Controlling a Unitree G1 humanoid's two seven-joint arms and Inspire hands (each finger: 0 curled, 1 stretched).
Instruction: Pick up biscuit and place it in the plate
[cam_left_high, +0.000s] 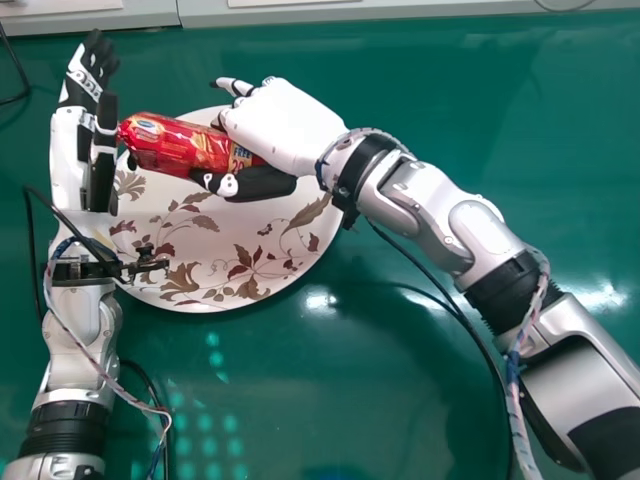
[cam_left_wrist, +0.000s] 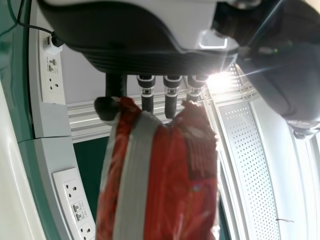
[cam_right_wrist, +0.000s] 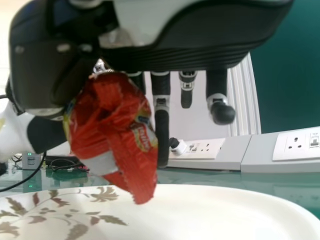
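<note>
My right hand (cam_left_high: 282, 125) holds the red biscuit packet (cam_left_high: 180, 147) over the upper part of the white floral plate (cam_left_high: 215, 285), its fingers and thumb round the packet's right end. In the right wrist view the packet (cam_right_wrist: 117, 130) hangs from my right hand (cam_right_wrist: 162, 127) above the plate (cam_right_wrist: 240, 207). My left hand (cam_left_high: 88, 135) is at the plate's left side, fingers straight, close to the packet's left end. In the left wrist view the packet (cam_left_wrist: 175, 175) stands before my left hand (cam_left_wrist: 150, 47), whose fingers are extended.
A green table (cam_left_high: 420, 60) lies under the plate. Cables run beside both forearms. Grey trunking with wall sockets (cam_left_wrist: 74, 205) shows in the left wrist view, and along the far side in the right wrist view.
</note>
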